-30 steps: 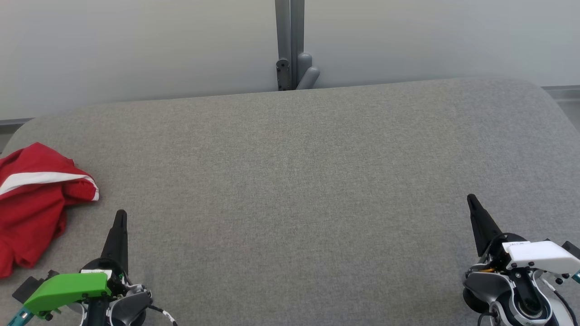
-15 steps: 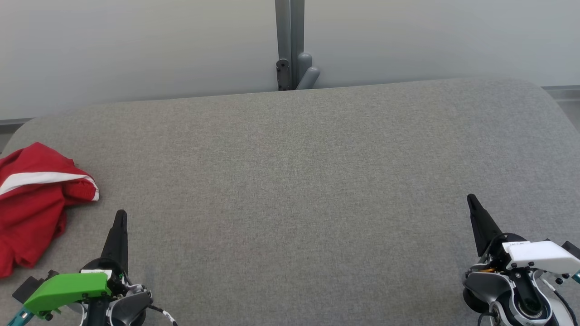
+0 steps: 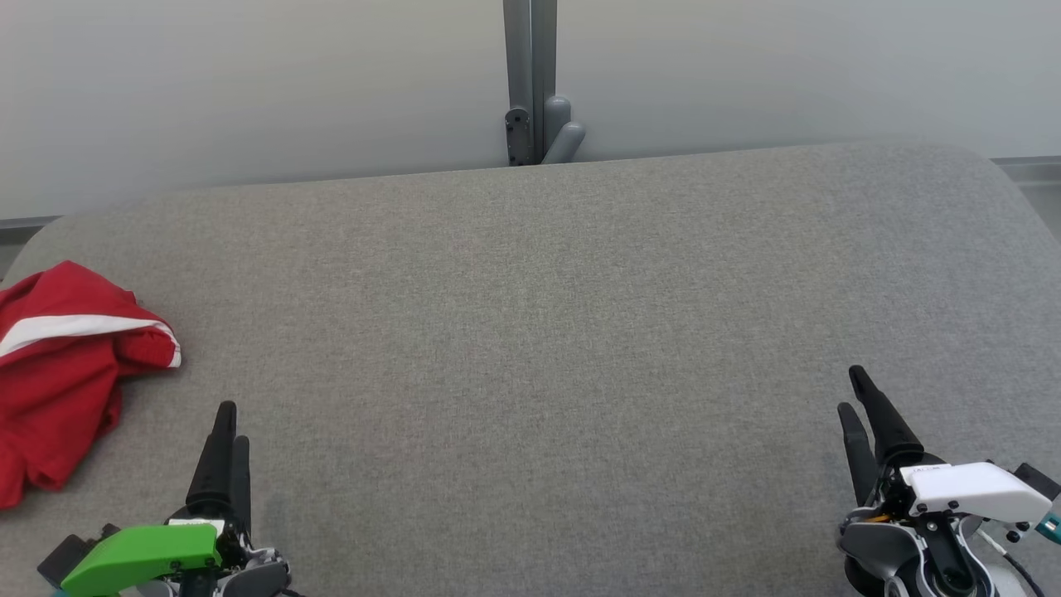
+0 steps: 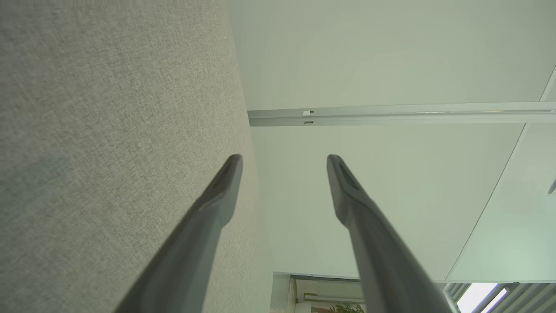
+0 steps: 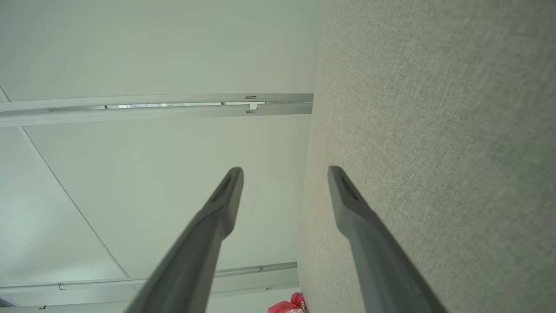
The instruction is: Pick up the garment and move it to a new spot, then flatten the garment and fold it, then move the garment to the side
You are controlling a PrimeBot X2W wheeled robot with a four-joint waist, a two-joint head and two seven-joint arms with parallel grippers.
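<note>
Left end effector (image 3: 233,423) and right end effector (image 3: 848,390) gape empty.

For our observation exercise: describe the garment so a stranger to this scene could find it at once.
Start at the wide grey table. Follow it to its left edge. The garment lies crumpled there, the only red thing, with a white stripe.

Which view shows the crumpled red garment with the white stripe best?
Head view: the crumpled red garment with the white stripe lies on the left of the grey fabric surface, cut by the frame. The right wrist view catches a small red scrap of it at its bottom; the left wrist view faces surface and wall.
</note>
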